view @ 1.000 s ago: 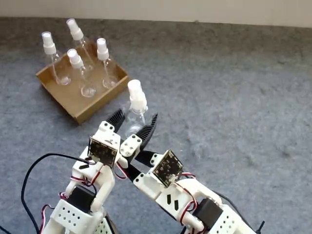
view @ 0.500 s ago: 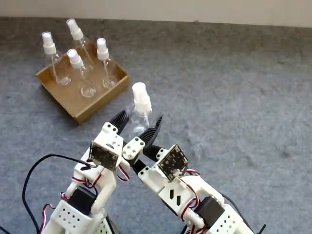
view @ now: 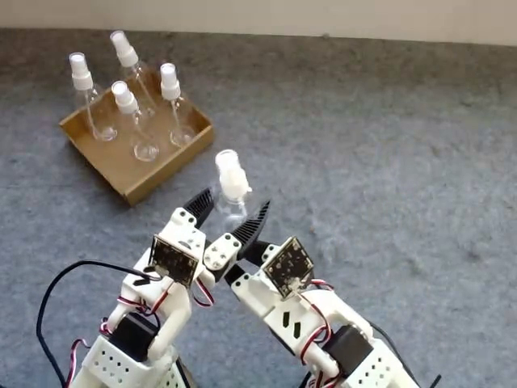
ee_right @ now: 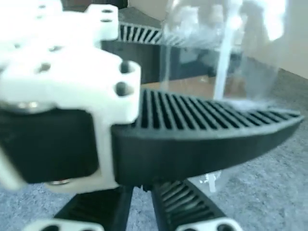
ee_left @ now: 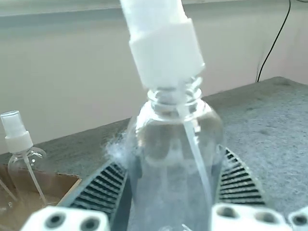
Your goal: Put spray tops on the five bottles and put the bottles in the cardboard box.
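Left pincer (view: 232, 212) is clamped on the fifth bottle (view: 231, 199), one ribbed finger on each side of the clear body. Can't tell if the bottle is touching the desk (view: 388, 145) or hanging just above it. Its spray top (view: 229, 171) sits on the neck at a bit of a tilt. The cardboard box (view: 161, 179) is off at about 10 o'clock from that bottle, close but apart from it, with four other bottles (view: 123, 101) standing upright inside, all capped. Right pincer (ee_right: 144, 190) is parked below the left one, right up against it, fingers pressed together on nothing.
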`<state>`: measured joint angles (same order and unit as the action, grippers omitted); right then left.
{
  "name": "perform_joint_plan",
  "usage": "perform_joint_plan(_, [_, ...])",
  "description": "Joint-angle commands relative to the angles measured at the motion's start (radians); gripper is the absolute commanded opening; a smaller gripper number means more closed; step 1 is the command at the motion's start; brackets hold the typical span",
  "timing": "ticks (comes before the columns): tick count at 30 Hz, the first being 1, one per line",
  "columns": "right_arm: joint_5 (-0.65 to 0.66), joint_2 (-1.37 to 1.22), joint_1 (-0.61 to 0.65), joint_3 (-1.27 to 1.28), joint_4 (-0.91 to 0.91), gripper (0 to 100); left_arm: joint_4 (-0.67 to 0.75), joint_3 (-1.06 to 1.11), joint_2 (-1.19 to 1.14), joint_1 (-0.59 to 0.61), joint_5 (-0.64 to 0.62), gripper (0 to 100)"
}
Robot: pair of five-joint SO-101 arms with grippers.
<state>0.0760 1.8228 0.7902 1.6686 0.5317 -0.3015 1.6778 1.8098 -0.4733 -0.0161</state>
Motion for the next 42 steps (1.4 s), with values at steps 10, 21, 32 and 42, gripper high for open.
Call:
perform_joint_plan(10, [0.015, 0.015, -0.102, 0.097, -0.004, 1.9, -0.017, 0.015, 0.021, -0.027, -0.005, 8])
perform_joint_plan(21, [0.015, 0.015, -0.154, 0.097, -0.005, 1.9, -0.017, 0.018, 0.021, -0.018, -0.002, 8])
perform_joint_plan(32, [0.015, 0.015, -0.154, 0.097, -0.001, 1.9, -0.014, 0.018, 0.021, 0.120, -0.003, 8])
perform_joint_plan(42, [0.015, 0.012, -0.154, 0.097, 0.001, 1.9, -0.012, 0.018, 0.019, 0.371, -0.003, 8])
